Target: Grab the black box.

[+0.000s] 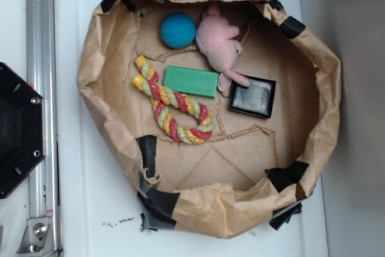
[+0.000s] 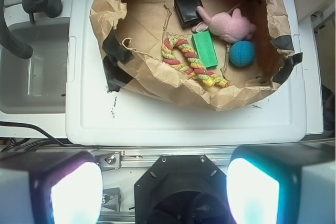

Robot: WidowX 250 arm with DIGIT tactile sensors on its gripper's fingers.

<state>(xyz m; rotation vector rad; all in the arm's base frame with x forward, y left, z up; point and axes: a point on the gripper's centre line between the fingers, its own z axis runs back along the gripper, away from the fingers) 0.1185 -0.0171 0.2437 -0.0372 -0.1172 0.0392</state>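
The black box (image 1: 252, 97) is a small flat glossy square lying on the floor of a brown paper bowl (image 1: 108, 112), right of the green block (image 1: 191, 80) and just below the pink plush toy (image 1: 218, 43). It also shows in the wrist view (image 2: 188, 10) at the far side of the bowl. My gripper (image 2: 165, 190) is open, its two pale fingers (image 2: 76, 192) wide apart at the bottom of the wrist view, above the robot base and far from the box. The gripper is not in the exterior view.
A blue ball (image 1: 178, 29) and a red-yellow-green rope toy (image 1: 174, 109) also lie in the bowl. The bowl stands on a white tray (image 1: 90, 209). A black hexagonal plate (image 1: 18, 130) and a metal rail (image 1: 37, 58) are at the left. A sink (image 2: 31, 66) shows in the wrist view.
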